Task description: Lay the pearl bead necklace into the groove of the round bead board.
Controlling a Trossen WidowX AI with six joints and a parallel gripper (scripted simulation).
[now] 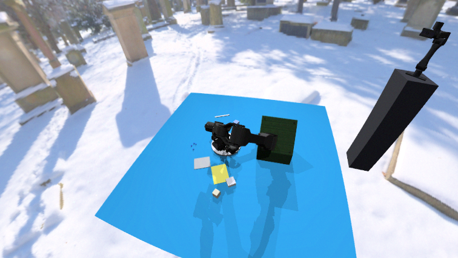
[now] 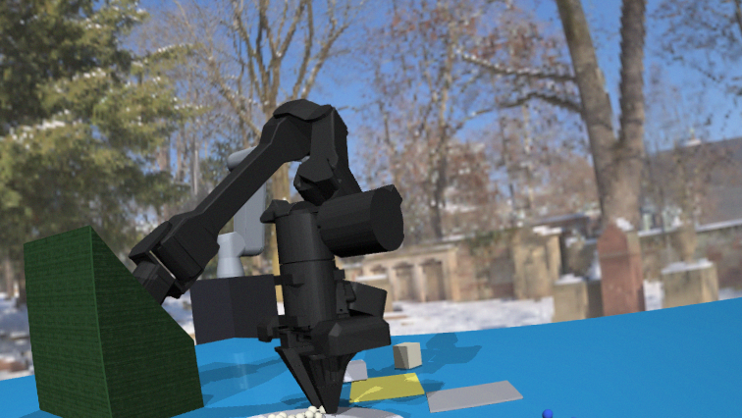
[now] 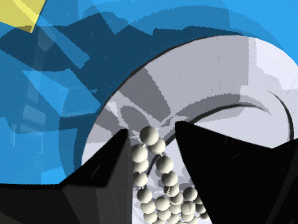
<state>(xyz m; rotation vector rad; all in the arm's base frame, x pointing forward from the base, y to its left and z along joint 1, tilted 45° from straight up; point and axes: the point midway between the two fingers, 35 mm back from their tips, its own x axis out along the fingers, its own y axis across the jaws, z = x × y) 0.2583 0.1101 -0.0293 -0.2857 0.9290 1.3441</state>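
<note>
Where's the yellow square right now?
In the top view, the flat yellow square lies on the blue surface, between the flat grey rectangle and the small white block.
</note>
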